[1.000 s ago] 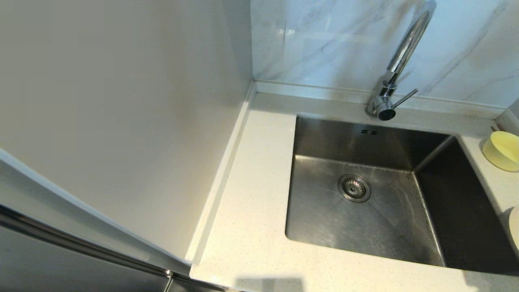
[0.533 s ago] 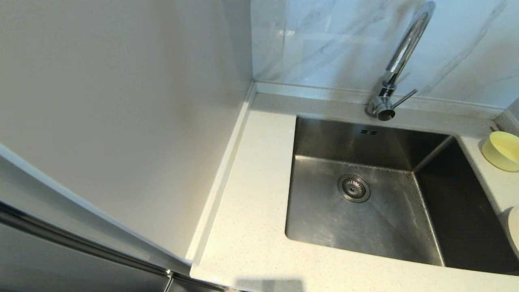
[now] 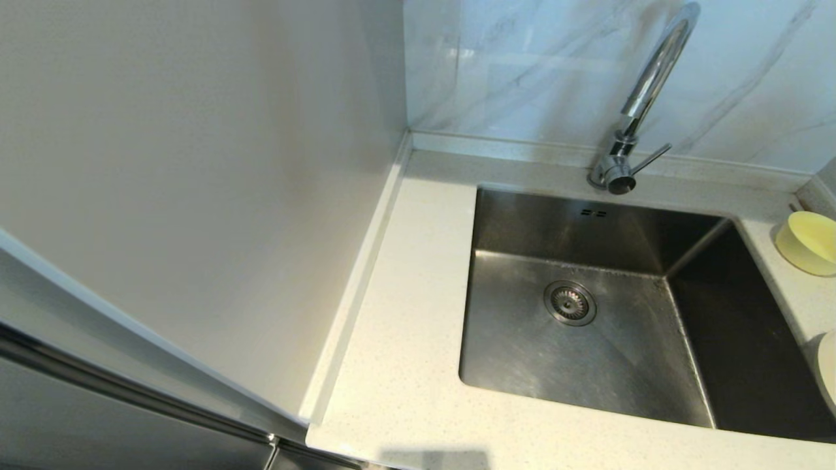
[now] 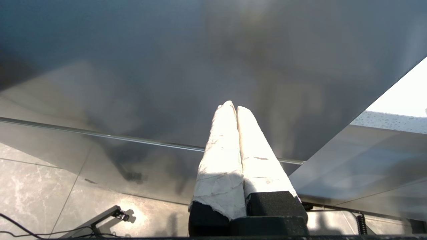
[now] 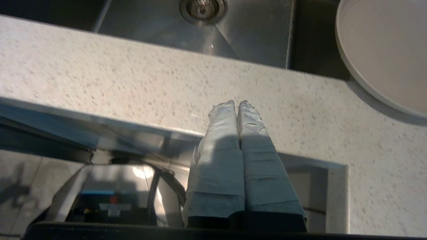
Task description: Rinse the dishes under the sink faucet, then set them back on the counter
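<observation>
Both jaws closed; pale yellow round bowl [image 3: 808, 241] sits upright on speckled counter [image 3: 405, 365].

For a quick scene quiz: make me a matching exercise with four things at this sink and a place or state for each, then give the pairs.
Things:
1. yellow bowl
2. drain strainer
3. faucet
4. right hand

Places or states:
A. shut, empty, over the counter's front edge
B. on the counter behind the sink
C. on the counter to the right of the sink
D. in the sink floor

Pairs: 1-C, 2-D, 3-B, 4-A
</observation>
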